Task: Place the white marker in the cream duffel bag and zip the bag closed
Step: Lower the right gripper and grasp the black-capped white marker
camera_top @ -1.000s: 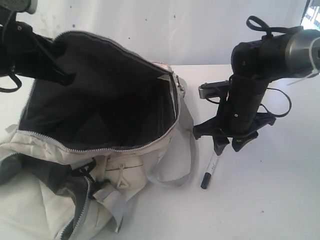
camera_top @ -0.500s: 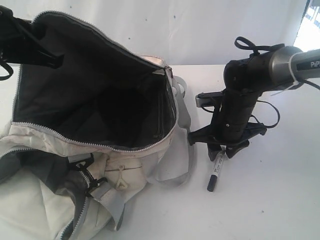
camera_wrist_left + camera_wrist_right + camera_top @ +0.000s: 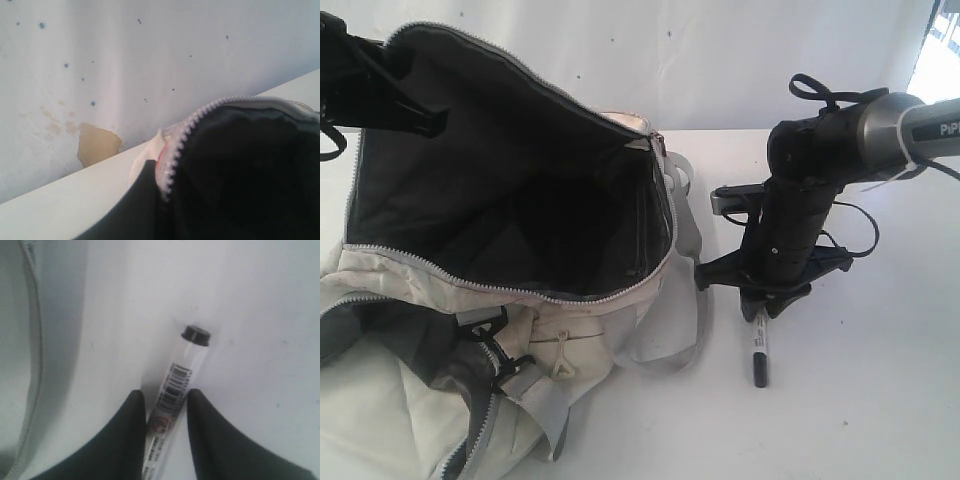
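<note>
The cream duffel bag (image 3: pixel 585 345) lies on the left of the table, its mouth wide open and the dark lining showing. My left gripper (image 3: pixel 430 120) is shut on the far zipper rim and holds it up; in the left wrist view the gripper (image 3: pixel 160 187) pinches that rim (image 3: pixel 175 145). The white marker (image 3: pixel 757 345) lies on the table right of the bag, black cap toward the near edge. My right gripper (image 3: pixel 760 308) points down at it. Its fingers (image 3: pixel 127 440) press both sides of the printed barrel (image 3: pixel 175 385), the capped end (image 3: pixel 196 335) sticking out past the tips.
A grey webbing strap (image 3: pixel 698 260) hangs off the bag's right end, close to the marker. More cream fabric and a black buckle (image 3: pixel 505 370) lie at the front left. White table (image 3: pixel 860 400) spreads to the right. A wall with a peeled patch (image 3: pixel 97 142) stands behind.
The left gripper raised the bag's rim higher and further left. The right gripper came down onto the marker, which swung until it pointed straight out from the fingers.
</note>
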You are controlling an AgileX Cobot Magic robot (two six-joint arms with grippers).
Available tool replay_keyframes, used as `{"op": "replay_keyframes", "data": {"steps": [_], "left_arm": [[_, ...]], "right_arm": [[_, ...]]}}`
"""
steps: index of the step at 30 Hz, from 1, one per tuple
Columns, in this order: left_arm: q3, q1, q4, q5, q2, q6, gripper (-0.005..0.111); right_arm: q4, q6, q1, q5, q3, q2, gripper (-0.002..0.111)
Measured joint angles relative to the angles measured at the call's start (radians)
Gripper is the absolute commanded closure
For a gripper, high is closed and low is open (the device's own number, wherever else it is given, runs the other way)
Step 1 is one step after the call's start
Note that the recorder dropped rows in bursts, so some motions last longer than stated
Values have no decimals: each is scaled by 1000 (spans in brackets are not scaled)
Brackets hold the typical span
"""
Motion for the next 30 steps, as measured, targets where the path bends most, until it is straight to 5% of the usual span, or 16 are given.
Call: {"op": "replay_keyframes", "data": {"steps": [4, 30], "left_arm": [[0, 0, 0, 0, 0, 0, 106], [0, 0, 0, 0, 0, 0, 106]], "right_arm": [[0, 0, 0, 0, 0, 0, 108], [0, -38, 0, 6, 0, 0, 108]]}}
